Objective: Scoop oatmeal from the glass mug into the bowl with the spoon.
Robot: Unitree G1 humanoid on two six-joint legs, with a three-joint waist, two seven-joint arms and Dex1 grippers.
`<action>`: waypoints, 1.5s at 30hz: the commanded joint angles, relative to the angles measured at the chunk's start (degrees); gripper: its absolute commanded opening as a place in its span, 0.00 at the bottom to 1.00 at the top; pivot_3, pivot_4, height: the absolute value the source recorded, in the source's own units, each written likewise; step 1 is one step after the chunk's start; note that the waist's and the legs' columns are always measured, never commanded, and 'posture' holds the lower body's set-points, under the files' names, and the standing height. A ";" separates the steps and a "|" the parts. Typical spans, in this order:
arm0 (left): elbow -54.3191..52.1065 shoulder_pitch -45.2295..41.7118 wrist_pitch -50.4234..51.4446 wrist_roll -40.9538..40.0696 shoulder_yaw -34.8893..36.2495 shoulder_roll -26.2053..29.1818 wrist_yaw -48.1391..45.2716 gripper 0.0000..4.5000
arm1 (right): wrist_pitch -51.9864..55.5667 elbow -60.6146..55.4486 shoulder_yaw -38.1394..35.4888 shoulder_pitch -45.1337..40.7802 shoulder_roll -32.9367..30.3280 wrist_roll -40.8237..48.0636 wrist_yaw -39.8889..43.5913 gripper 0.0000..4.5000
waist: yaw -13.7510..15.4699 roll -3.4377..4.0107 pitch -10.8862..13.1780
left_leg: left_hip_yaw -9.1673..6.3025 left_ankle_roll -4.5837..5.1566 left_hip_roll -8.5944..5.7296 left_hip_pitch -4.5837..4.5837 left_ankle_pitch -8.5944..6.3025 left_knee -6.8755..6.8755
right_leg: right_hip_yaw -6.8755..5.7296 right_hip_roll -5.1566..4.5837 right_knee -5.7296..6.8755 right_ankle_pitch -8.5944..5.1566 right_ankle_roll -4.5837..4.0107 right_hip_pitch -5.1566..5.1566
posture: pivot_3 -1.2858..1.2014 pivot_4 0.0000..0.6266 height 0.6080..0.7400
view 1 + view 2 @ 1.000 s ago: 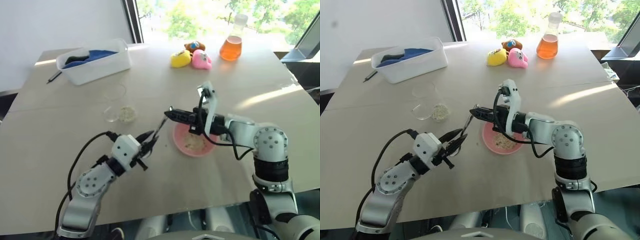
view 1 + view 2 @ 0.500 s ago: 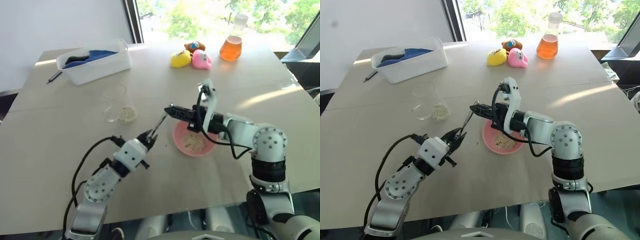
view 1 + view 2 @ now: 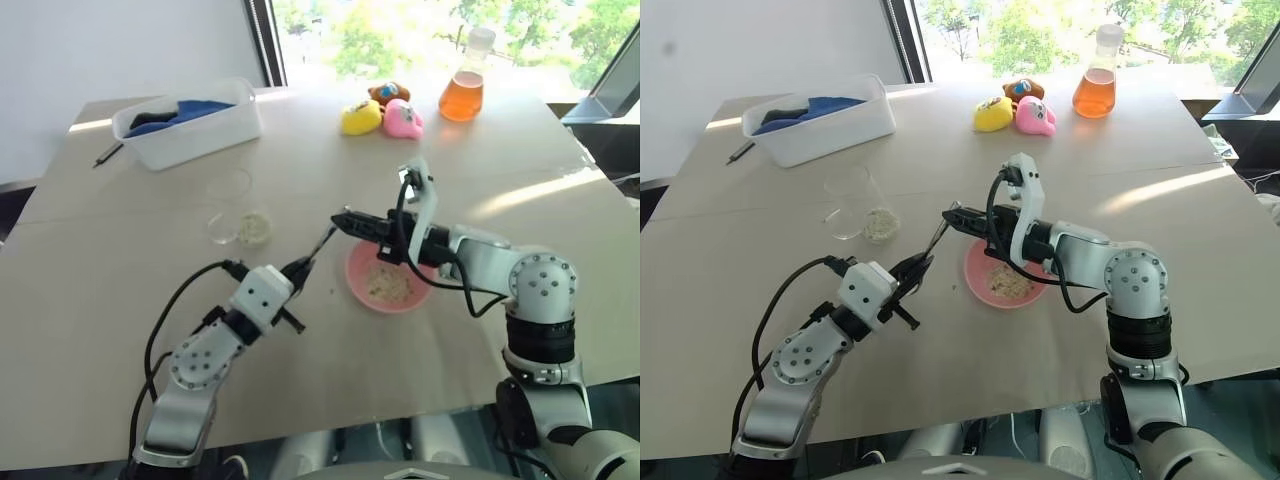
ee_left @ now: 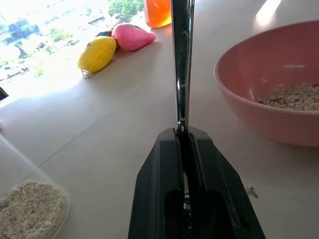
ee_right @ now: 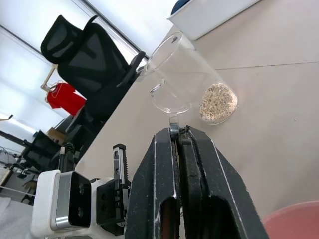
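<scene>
Pink bowl [image 3: 389, 287] holds oatmeal [image 3: 385, 284].

The spoon's [image 4: 182, 64] upper end runs off the left wrist view's edge, and its lower end is hidden between the left fingers [image 4: 159, 199]. Beyond them the bowl [image 4: 259, 117] and glass mug [image 4: 30, 209] are cut off.

White tub [image 3: 190, 125], orange flask [image 3: 463, 92], plush toys [image 3: 383, 113], pen [image 3: 108, 154]
</scene>
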 commanded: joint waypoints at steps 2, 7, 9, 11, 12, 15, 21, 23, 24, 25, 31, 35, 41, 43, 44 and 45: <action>-4.01 -1.19 3.36 0.26 -1.66 0.03 -0.18 0.02 | -1.51 -2.45 -0.30 -1.55 0.59 2.04 1.04 0.00 | 0.01 0.00 0.00 | 0.00 0.00 0.00 0.00 0.00 0.00 | 0.00 0.00 0.00 0.00 0.00 0.00 | 0.52 0.24 1.00; -5.55 -1.85 5.51 -0.17 -2.12 -0.11 -0.21 0.00 | -2.19 -2.60 0.57 -1.62 0.51 1.21 1.74 0.19 | -0.07 0.00 0.00 | 0.00 0.00 0.00 0.00 0.00 0.00 | 0.00 0.00 0.01 0.00 0.00 0.00 | 0.52 0.24 1.00; -5.78 -1.94 5.93 -0.25 -2.15 -0.07 -0.10 0.00 | -2.55 -2.74 0.90 -1.62 0.53 0.51 1.99 0.36 | -0.07 0.00 0.00 | 0.00 0.00 0.00 0.00 0.00 0.00 | 0.00 0.01 0.02 0.00 0.00 -0.01 | 0.52 0.24 1.00; -6.09 -2.02 6.47 -0.54 -1.93 -0.09 0.05 0.00 | -2.77 -2.72 1.08 -1.64 0.70 0.34 1.88 0.45 | -0.07 0.00 0.00 | 0.00 0.00 0.00 0.00 0.00 0.00 | 0.01 0.01 0.02 0.00 0.00 -0.01 | 0.52 0.24 1.00; -6.13 -2.00 6.72 -0.69 -1.69 -0.20 0.24 0.00 | -2.81 -2.75 1.15 -1.60 0.68 0.37 1.91 0.45 | -0.05 0.00 0.00 | 0.00 0.00 0.00 0.00 0.00 0.00 | 0.01 0.01 0.02 0.00 0.00 -0.01 | 0.52 0.24 1.00; -5.70 -1.98 6.67 -0.93 -1.23 -0.24 0.40 0.00 | -3.09 -2.86 1.31 -1.51 0.54 0.16 1.86 0.45 | -0.02 0.00 0.00 | 0.00 -0.01 0.00 0.00 0.01 0.02 | 0.00 0.00 0.03 0.00 0.00 -0.01 | 0.52 0.24 1.00; -5.14 -1.80 5.72 -0.96 -1.56 -0.29 0.18 0.00 | -4.04 -2.76 1.41 -1.67 0.46 -1.33 1.78 0.34 | -0.02 0.00 0.00 | 0.00 -0.01 0.00 0.00 0.01 0.02 | 0.01 0.00 0.03 0.00 0.00 -0.01 | 0.52 0.24 1.00; -4.81 -1.76 5.53 -0.94 -1.60 -0.41 0.29 0.00 | -4.31 -2.67 1.48 -1.72 0.50 -1.75 1.90 0.14 | -0.01 0.00 0.00 | 0.00 -0.01 0.00 0.00 0.01 0.02 | 0.01 0.00 0.03 0.00 0.00 -0.02 | 0.52 0.24 1.00; -4.64 -1.74 5.43 -0.94 -1.62 -0.53 0.41 0.00 | -4.40 -2.65 1.59 -1.74 0.49 -2.06 2.02 0.03 | -0.01 0.00 0.00 | 0.00 -0.01 0.00 0.00 0.01 0.02 | 0.01 0.00 0.03 0.00 0.00 -0.02 | 0.52 0.24 1.00; -4.50 -1.74 5.32 -0.97 -1.67 -0.71 0.54 0.00 | -4.43 -2.67 1.63 -1.73 0.57 -2.33 2.15 0.01 | 0.01 0.00 -0.01 | 0.00 -0.01 0.00 0.00 0.01 0.02 | 0.01 0.00 0.03 0.00 0.00 -0.01 | 0.52 0.24 1.00; -4.31 -1.79 5.41 -0.73 -2.58 -2.32 1.34 0.00 | -4.46 -2.39 1.61 -1.93 1.00 -3.14 2.49 0.01 | -0.04 0.00 -0.01 | 0.01 -0.02 0.00 -0.03 0.01 0.02 | 0.02 0.01 0.05 0.00 0.00 -0.05 | 0.52 0.24 1.00; -4.09 -1.32 4.99 -0.42 -3.27 -2.98 1.44 0.00 | -4.51 -2.18 1.46 -2.20 1.32 -3.40 2.43 0.01 | -0.03 0.00 -0.01 | 0.01 -0.02 0.00 -0.03 0.01 0.02 | 0.02 0.00 0.05 0.00 0.00 -0.05 | 0.52 0.24 1.00; -3.28 -1.21 3.79 -0.97 -1.70 -3.12 1.45 0.15 | -4.22 -1.64 0.64 -2.84 1.59 -2.67 1.89 0.00 | -0.03 0.00 -0.01 | 0.02 -0.02 0.00 -0.03 0.01 0.02 | 0.02 0.01 0.06 0.00 0.00 -0.06 | 0.52 0.24 1.00; -3.33 -1.25 3.50 -0.99 -1.67 -2.88 1.16 0.32 | -4.10 -1.45 0.34 -2.96 1.61 -2.40 1.75 0.00 | -0.06 0.00 -0.01 | 0.02 -0.02 0.00 -0.03 0.01 0.02 | 0.02 0.01 0.06 0.00 0.00 -0.06 | 0.52 0.24 1.00; -3.49 -1.16 3.22 -0.76 -1.73 -2.70 1.09 0.42 | -4.08 -1.34 0.21 -3.04 1.67 -2.31 1.66 0.00 | -0.06 0.00 -0.01 | 0.02 -0.02 0.00 -0.03 0.02 0.02 | 0.02 0.01 0.06 0.00 0.00 -0.06 | 0.52 0.24 1.00; -3.70 -1.01 2.92 -0.36 -1.78 -2.54 1.17 0.52 | -4.08 -1.19 0.05 -3.17 1.69 -2.18 1.61 0.00 | -0.05 0.00 -0.01 | 0.02 -0.02 0.00 -0.03 0.02 0.02 | 0.02 0.01 0.06 0.00 0.00 -0.06 | 0.52 0.24 1.00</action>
